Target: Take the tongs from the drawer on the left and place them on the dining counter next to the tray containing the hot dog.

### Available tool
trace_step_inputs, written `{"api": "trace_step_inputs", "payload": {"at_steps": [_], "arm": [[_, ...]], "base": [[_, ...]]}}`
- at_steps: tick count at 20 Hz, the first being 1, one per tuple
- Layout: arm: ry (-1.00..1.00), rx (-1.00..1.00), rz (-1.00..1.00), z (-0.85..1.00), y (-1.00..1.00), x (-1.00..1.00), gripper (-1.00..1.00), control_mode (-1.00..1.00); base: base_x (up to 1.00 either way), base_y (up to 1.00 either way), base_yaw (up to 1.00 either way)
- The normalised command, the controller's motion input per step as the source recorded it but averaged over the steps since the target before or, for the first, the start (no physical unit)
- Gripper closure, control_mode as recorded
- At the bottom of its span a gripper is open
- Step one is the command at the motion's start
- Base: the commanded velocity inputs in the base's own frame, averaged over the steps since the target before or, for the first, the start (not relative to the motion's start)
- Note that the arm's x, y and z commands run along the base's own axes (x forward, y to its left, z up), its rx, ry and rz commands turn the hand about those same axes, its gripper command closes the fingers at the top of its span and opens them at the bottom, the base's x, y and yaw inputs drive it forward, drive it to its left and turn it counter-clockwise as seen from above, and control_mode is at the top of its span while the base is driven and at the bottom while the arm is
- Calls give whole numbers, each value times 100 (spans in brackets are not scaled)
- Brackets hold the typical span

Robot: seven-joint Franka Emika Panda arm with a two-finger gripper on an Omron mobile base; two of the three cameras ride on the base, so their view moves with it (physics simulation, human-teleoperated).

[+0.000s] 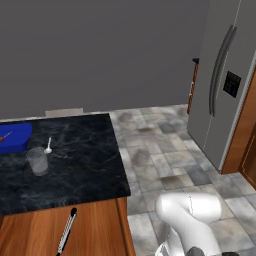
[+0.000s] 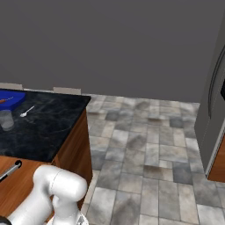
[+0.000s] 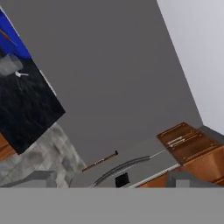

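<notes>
Left base view shows tongs (image 1: 66,231) whole, right base view their tip

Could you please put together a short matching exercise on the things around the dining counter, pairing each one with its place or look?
Things:
1. tray
2. glass
3. spoon
4. tongs

Descriptions:
A. small and white, lying on the dark marble just beyond the glass
B. bright blue, at the counter's far left edge
C. slim, black and silver, over the brown wood below the marble edge
D. clear, standing upright on the marble

Pairs: 1-B, 2-D, 3-A, 4-C
</notes>
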Motion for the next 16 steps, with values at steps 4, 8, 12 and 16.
{"api": "trace_step_inputs", "payload": {"at_steps": [4, 8, 12, 16], "arm": [[1, 6, 0, 14, -39, 61, -100, -100], [7, 9, 0, 4, -49, 69, -100, -100], [5, 9, 0, 0, -55, 59, -100, -100], [3, 4, 0, 0, -46, 57, -100, -100]], "base": [[0, 0, 0], [0, 0, 0], [0, 0, 0], [0, 0, 0]]}}
